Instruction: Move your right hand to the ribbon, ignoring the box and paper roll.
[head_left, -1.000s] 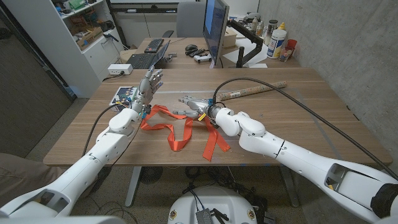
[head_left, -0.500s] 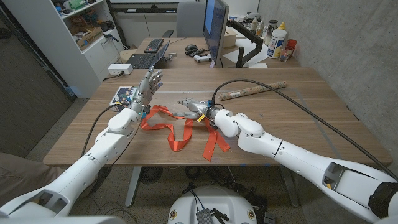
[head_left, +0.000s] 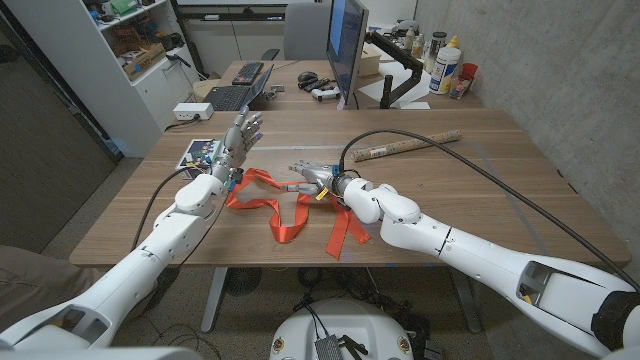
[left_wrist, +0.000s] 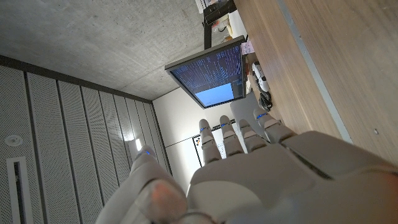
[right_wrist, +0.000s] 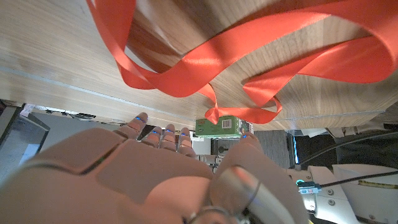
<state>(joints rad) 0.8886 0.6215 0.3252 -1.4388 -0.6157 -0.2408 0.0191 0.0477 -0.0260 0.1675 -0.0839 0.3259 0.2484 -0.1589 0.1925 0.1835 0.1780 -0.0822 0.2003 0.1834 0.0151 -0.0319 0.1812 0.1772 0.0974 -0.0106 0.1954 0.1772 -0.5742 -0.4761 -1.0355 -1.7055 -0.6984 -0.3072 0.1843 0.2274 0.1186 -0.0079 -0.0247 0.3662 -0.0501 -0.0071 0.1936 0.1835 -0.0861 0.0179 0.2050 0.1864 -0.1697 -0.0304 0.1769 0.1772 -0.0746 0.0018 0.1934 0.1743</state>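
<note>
Monitor (head_left: 346, 45) stands beyond the wooden table (head_left: 500, 170); laptop (head_left: 235, 95), white bottle (head_left: 446, 65) and shelving (head_left: 130, 50) alongside.

Office: monitor (head_left: 346, 45), keyboard (head_left: 247, 72), shelving (head_left: 130, 40).

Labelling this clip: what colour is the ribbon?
Orange-red ribbon, clearest in the right wrist view.
</note>
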